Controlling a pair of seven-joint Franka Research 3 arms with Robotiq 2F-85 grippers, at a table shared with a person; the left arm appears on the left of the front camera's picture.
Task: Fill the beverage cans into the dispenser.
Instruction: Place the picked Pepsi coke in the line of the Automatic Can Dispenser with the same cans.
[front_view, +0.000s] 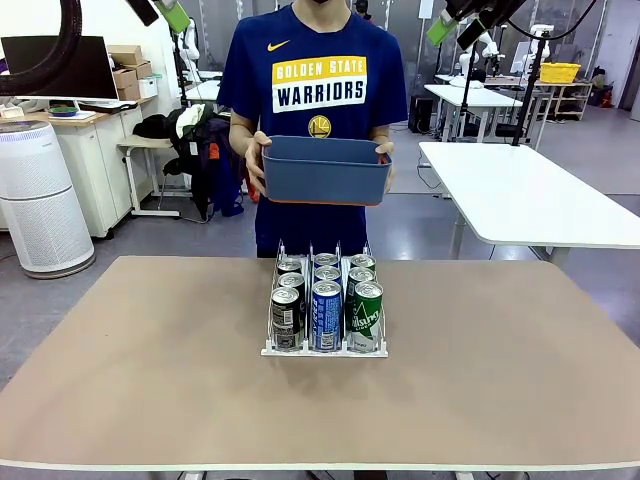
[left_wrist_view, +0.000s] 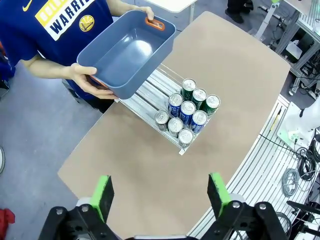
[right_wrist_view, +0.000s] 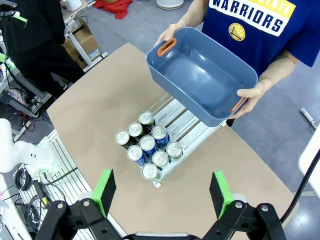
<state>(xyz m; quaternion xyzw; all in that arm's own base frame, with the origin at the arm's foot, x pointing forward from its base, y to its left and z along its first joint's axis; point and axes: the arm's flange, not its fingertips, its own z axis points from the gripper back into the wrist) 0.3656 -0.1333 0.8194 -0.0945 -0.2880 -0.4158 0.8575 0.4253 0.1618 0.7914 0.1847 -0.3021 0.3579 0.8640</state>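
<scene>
1. Beverage cans (left_wrist_view: 187, 111), nine, sit in dispenser (left_wrist_view: 150, 95) lanes, well beyond left gripper (left_wrist_view: 160, 196) fingertips.
2. Both grippers wide open, holding nothing; right gripper (right_wrist_view: 161, 194) high above cans.
3. Person's hands (front_view: 256, 160) hold blue tub (front_view: 325, 168) beyond dispenser.

Below our left end effector (left_wrist_view: 160, 197), pads spread wide, bare desk (left_wrist_view: 150, 165); the same below our right end effector (right_wrist_view: 162, 192). Ahead of both, the dispenser (front_view: 324, 348) stands packed with nine beverage cans (front_view: 326, 315), no lane free at its near end. Beyond and above it, the person's hands (front_view: 256, 160) hold a blue tub (front_view: 326, 170), closing the far approach.
</scene>
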